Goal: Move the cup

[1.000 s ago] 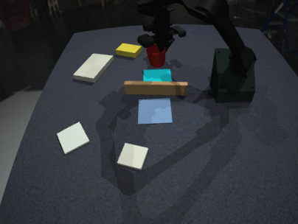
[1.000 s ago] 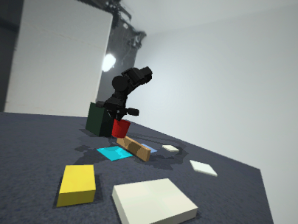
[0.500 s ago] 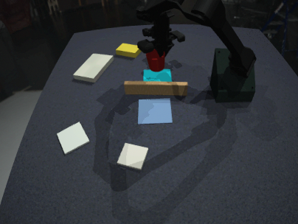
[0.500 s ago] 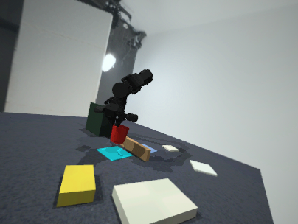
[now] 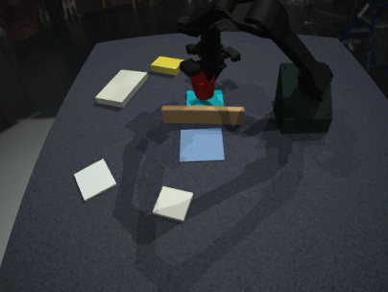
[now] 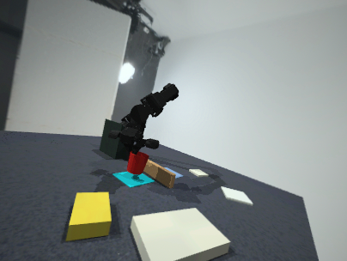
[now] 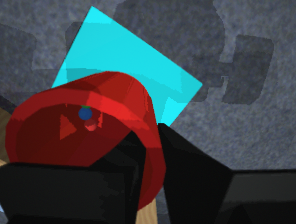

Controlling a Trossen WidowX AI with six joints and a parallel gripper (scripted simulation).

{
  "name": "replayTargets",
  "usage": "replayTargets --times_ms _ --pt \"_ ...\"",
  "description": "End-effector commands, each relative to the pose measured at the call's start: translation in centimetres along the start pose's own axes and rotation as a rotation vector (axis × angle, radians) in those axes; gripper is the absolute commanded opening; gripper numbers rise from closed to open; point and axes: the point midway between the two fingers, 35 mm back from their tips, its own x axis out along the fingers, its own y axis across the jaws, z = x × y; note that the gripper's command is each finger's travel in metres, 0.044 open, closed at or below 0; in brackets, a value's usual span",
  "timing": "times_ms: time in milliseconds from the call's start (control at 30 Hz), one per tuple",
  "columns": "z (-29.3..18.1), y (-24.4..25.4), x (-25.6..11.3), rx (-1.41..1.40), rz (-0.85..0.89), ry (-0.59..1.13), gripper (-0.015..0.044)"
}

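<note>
The red cup hangs close to upright, a little above the cyan pad. My gripper is shut on the cup's wall, with one finger inside the rim and one outside. A blue marble, a reddish marble and a sliver of green show inside the cup; its near inside is hidden by the finger. The blue pad lies beyond the wooden barrier, with nothing on it.
The wooden barrier stands between the pads, close to the cyan one. A yellow block and a large cream block lie off to one side. Two pale tiles lie past the blue pad.
</note>
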Motion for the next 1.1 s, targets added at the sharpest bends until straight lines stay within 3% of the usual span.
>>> replayTargets --times_ms 0,767,933,1067 --pt "-0.4 -0.2 1.0 0.009 0.001 0.013 0.0000" --pt "-0.2 -0.1 1.8 0.001 -0.001 0.004 0.0000" --pt "-0.2 -0.1 1.8 0.001 -0.001 0.004 0.0128" --pt "-0.2 -0.1 1.8 0.001 -0.001 0.004 0.0128"
